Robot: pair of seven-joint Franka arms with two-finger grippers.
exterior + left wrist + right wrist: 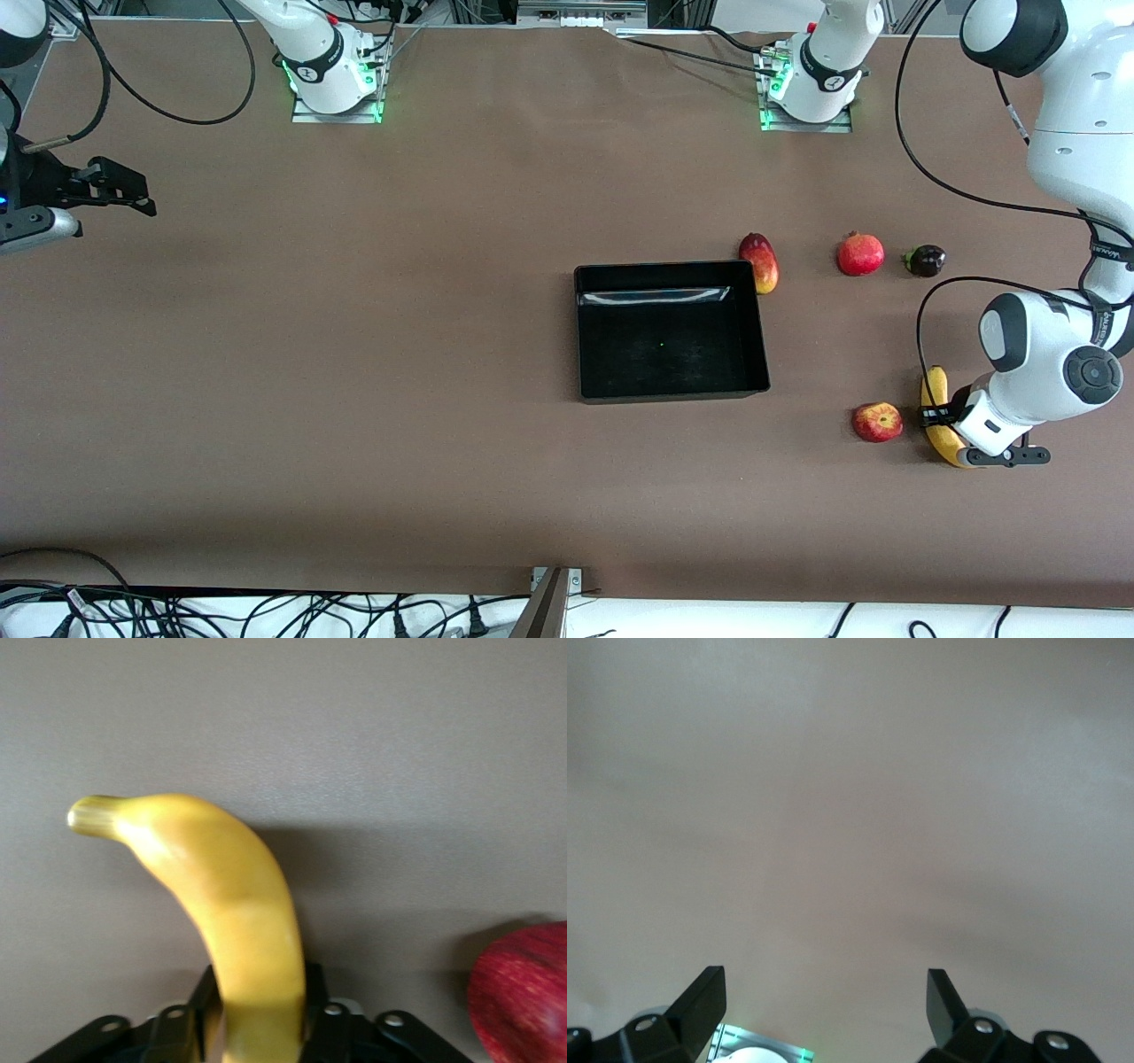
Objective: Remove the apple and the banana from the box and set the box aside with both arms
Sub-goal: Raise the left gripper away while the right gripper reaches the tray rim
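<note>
Apple (877, 422) just beside banana (937, 416); tray (671, 330) interior bare.

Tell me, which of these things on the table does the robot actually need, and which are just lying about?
Needed: banana, being released by the left gripper; apple; black tray.
Lying about: mango, pomegranate, small dark fruit. The right gripper waits open.

I count five fruits on my table (354, 354): one banana (935, 394), one apple (877, 422), one mango (760, 262), one pomegranate (860, 254) and one small dark purple fruit (926, 260). I have one black box (670, 385), nothing inside it. I see two arms, so two grippers: the left gripper (941, 416) and the right gripper (124, 190).
</note>
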